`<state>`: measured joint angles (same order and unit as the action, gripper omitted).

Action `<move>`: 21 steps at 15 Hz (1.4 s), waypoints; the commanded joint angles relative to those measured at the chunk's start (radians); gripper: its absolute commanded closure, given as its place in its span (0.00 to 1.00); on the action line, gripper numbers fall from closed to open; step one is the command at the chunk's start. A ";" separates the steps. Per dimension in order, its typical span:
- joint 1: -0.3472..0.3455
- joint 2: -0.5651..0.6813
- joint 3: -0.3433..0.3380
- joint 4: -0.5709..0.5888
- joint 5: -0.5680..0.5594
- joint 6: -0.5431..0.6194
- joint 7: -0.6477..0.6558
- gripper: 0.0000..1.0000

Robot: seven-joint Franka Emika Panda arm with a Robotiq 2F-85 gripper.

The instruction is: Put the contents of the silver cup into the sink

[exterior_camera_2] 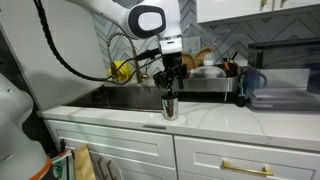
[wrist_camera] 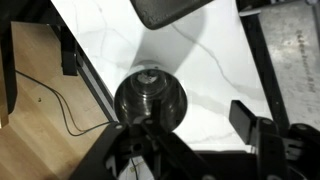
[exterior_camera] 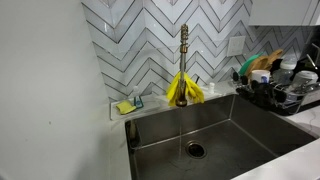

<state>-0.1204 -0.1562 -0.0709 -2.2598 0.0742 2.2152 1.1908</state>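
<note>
One silver cup (exterior_camera_2: 170,106) stands upright on the white counter (exterior_camera_2: 215,118), dead centre in an exterior view, and the gripper (exterior_camera_2: 170,88) hangs right above it with its fingers pointing down at the rim. The white arm (exterior_camera_2: 120,14) sweeps in from the upper left of that frame.

Over to the wrist view, looking straight down the cup's mouth: it is dark inside, with something pale at the bottom, too dim to name. One finger (wrist_camera: 241,120) shows at the right, clear of the cup wall with bare counter between them. The other shows its dark tip over the cup's mouth. So the jaws read as spread wide and gripping nothing.

As for the sink (exterior_camera: 245,125), it fills the lower half of an exterior view, with the drain (exterior_camera: 195,150) low in the centre and the faucet (exterior_camera: 184,45) above it, draped in yellow gloves (exterior_camera: 184,90). A dish rack (exterior_camera: 280,92) sits at the right edge. The cup is outside the basin, on the counter just right of it.
</note>
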 commanded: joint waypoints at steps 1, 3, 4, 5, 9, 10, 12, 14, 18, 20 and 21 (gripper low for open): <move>0.005 -0.047 0.007 0.035 0.000 -0.064 -0.050 0.00; 0.013 -0.069 0.018 0.078 -0.024 -0.144 -0.108 0.00; 0.024 -0.085 0.020 0.098 -0.005 -0.192 -0.176 0.00; 0.030 -0.100 0.026 0.117 0.006 -0.233 -0.219 0.00; 0.059 -0.130 0.061 0.195 -0.004 -0.364 -0.373 0.00; 0.068 -0.130 0.070 0.210 -0.001 -0.379 -0.415 0.00; 0.082 -0.130 0.086 0.241 -0.003 -0.410 -0.496 0.00; 0.096 -0.128 0.100 0.268 -0.004 -0.434 -0.581 0.00; 0.114 -0.127 0.121 0.299 -0.013 -0.474 -0.761 0.00; 0.120 -0.129 0.130 0.310 -0.019 -0.491 -0.821 0.00; 0.107 -0.127 0.131 0.296 -0.006 -0.454 -0.765 0.00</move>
<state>-0.0094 -0.2839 0.0565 -1.9661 0.0672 1.7630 0.4252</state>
